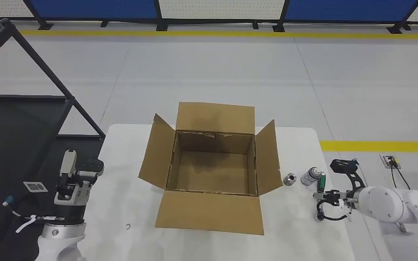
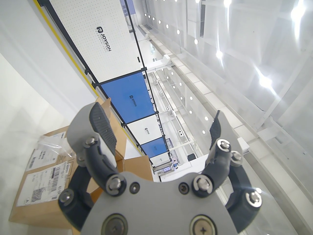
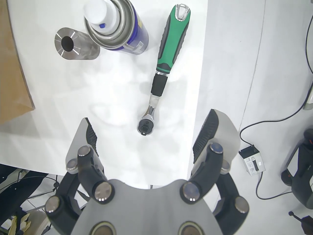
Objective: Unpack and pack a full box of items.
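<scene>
An open cardboard box (image 1: 212,163) stands in the middle of the white table (image 1: 124,196) with its flaps spread and nothing visible inside. To its right stand a metal cylinder (image 1: 289,178) and a blue spray can (image 1: 312,177). A green-handled ratchet (image 3: 171,40) lies beside the spray can (image 3: 117,23) and the metal cylinder (image 3: 73,43), close to the table's right edge. My right gripper (image 3: 151,133) hangs open just above the ratchet's head, holding nothing. My left gripper (image 2: 159,123) is open and empty at the table's left side, pointing upward, with the box (image 2: 39,172) beside it.
A black frame (image 1: 39,130) stands off the table's left side. On the floor to the right lie cables and a small black-and-white device (image 3: 251,162). A box flap (image 3: 12,62) lies near the cylinder. Bare table lies in front of the box.
</scene>
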Robot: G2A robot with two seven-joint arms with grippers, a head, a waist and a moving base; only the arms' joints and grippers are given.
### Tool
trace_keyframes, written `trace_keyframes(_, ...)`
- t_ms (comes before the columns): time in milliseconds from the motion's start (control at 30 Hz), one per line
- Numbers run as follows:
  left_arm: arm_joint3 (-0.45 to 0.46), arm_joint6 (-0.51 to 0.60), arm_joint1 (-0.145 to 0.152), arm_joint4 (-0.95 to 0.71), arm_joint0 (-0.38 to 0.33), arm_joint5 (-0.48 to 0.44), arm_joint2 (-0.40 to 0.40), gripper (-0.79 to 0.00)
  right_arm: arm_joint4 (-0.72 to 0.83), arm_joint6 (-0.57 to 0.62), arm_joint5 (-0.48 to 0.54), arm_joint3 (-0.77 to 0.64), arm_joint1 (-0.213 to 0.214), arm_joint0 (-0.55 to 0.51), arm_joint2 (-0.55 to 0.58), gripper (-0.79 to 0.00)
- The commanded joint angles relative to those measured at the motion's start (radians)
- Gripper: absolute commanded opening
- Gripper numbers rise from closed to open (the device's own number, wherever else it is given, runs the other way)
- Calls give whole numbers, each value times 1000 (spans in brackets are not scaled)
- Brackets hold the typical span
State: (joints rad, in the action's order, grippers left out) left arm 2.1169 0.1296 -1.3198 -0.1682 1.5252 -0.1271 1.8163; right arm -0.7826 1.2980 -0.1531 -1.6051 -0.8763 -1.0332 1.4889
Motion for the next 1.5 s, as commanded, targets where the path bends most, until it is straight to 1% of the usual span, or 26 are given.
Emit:
trace_keyframes(0, 0, 0, 0, 0, 0, 0, 0, 0, 7, 9, 0, 28, -2, 19, -19, 0)
trace_keyframes(167, 0, 0, 0, 0, 0, 0, 0, 0, 2, 13, -40, 98, -10, 69, -62, 0)
trace_keyframes(533, 0, 0, 0, 0, 0, 0, 0, 0, 2, 13, -40, 98, -10, 69, -62, 0)
trace_keyframes(567, 0, 0, 0, 0, 0, 0, 0, 0, 0, -2, -36, 98, -11, 63, -65, 0)
trace_keyframes(633, 0, 0, 0, 0, 0, 0, 0, 0, -11, -30, -41, 107, -14, 59, -82, 0)
trace_keyframes(767, 0, 0, 0, 0, 0, 0, 0, 0, -18, -23, -26, 151, -20, 94, -124, 0)
trace_keyframes(833, 0, 0, 0, 0, 0, 0, 0, 0, -25, -25, -29, 179, -24, 115, -141, -46)
trace_keyframes(867, 0, 0, 0, 0, 0, 0, 0, 0, -22, -28, -30, 192, -26, 125, -148, -105)
trace_keyframes(1000, 0, 0, 0, 0, 0, 0, 0, 0, -16, -31, -22, 233, -32, 155, -171, -265)
trace_keyframes(1067, 0, 0, 0, 0, 0, 0, 0, 0, -15, -31, -18, 248, -35, 167, -180, -323)
trace_keyframes(1100, 0, 0, 0, 0, 0, 0, 0, 0, -15, -32, -18, 260, -36, 174, -186, -339)
trace_keyframes(1167, 0, 0, 0, 0, 0, 0, 0, 0, -16, -31, -21, 275, -38, 184, -192, -336)
trace_keyframes(1333, 0, 0, 0, 0, 0, 0, 0, 0, -9, -34, -13, 313, -42, 206, -203, -394)
trace_keyframes(1467, 0, 0, 0, 0, 0, 0, 0, 0, -6, -33, -6, 338, -45, 220, -212, -413)
